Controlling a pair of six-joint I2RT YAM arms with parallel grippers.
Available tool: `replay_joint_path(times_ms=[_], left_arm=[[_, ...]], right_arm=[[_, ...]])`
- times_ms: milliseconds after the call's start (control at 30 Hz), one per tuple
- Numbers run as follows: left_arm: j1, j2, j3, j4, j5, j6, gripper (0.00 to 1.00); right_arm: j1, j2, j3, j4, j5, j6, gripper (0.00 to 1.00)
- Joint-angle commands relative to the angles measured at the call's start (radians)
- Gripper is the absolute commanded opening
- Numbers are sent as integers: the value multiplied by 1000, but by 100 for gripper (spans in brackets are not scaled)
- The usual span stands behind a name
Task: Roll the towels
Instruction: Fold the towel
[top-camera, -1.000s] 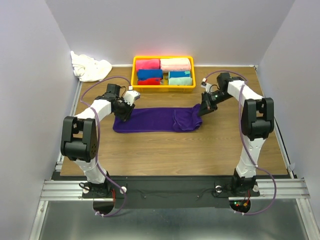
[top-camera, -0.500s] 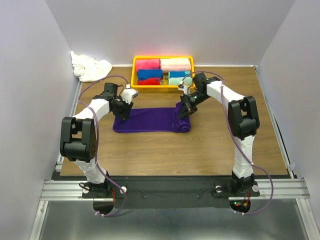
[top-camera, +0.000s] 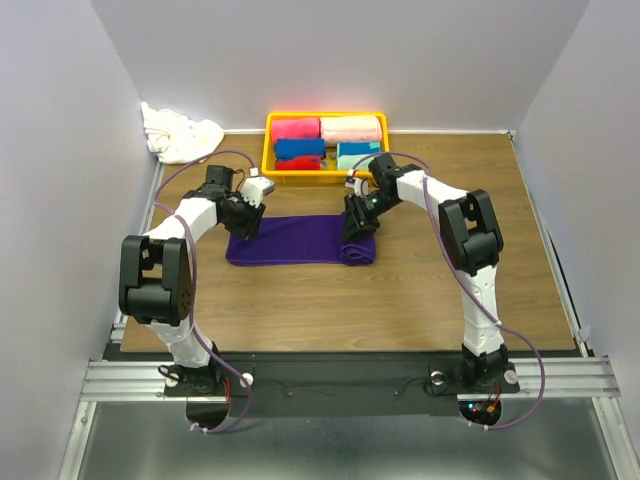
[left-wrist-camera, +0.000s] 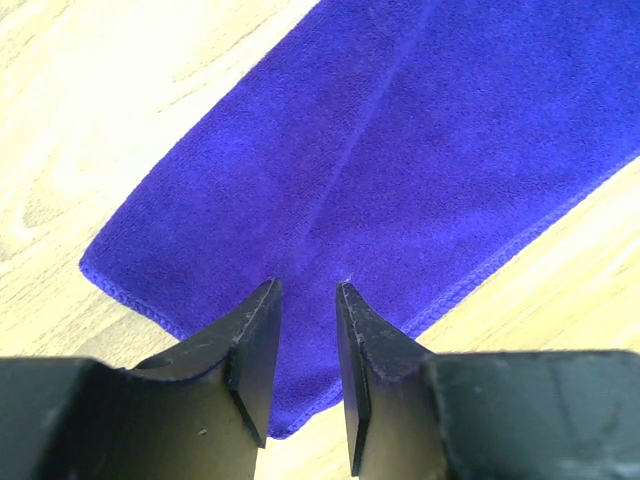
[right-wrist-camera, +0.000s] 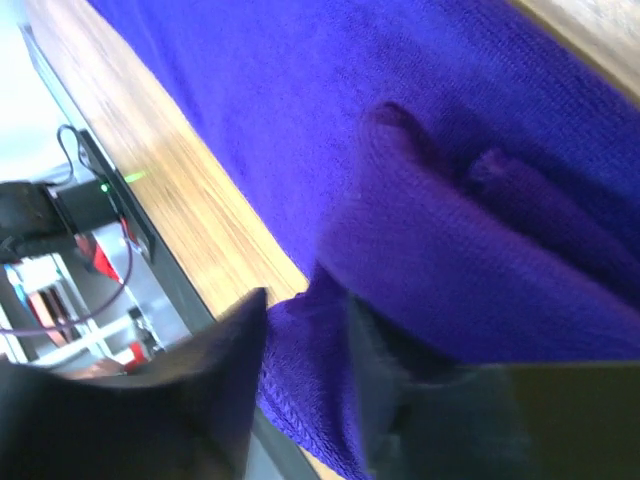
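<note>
A purple towel (top-camera: 290, 240) lies flat along the middle of the table, its right end rolled up into a thick fold (top-camera: 358, 248). My right gripper (top-camera: 356, 222) is at that fold; in the right wrist view it (right-wrist-camera: 300, 380) is partly open at a bunch of the towel (right-wrist-camera: 470, 280), with cloth between its fingers. My left gripper (top-camera: 244, 224) rests on the towel's left end. In the left wrist view its jaws (left-wrist-camera: 306, 292) stand narrowly apart, tips down on the flat towel (left-wrist-camera: 420, 150), with nothing pinched.
A yellow tray (top-camera: 325, 114) holding several rolled towels in pink, blue, red and teal stands at the back centre. A crumpled white cloth (top-camera: 180, 135) lies at the back left corner. Walls close in on the left, right and back.
My right gripper has moved left with the towel's right end, rolling it over, so the towel is shorter. The left gripper has stayed on the left end.
</note>
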Motion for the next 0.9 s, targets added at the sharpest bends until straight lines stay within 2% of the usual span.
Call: replay_joint_path(times_ms=[0, 33, 200, 300, 467, 633, 733, 867], left_arm=[[5, -53, 21, -26, 42, 3, 40], [5, -53, 21, -29, 50, 12, 41], [5, -70, 13, -31, 56, 29, 41], [3, -71, 13, -31, 62, 31, 41], [-7, -68, 1, -20, 59, 24, 41], [-17, -55, -10, -13, 39, 17, 38], [-18, -55, -16, -11, 30, 20, 38], [-18, -53, -19, -9, 32, 21, 38]], right_arm=[[3, -11, 14, 70, -5, 43, 51], [3, -43, 10, 64, -10, 42, 59], [-20, -203, 10, 26, 1, -6, 58], [-46, -235, 65, -46, 89, -114, 56], [-76, -185, 135, -103, 243, -237, 48], [-76, -67, 220, -99, 340, -311, 48], [-74, -28, 252, -94, 363, -314, 53], [-73, -2, 222, -48, 384, -311, 55]])
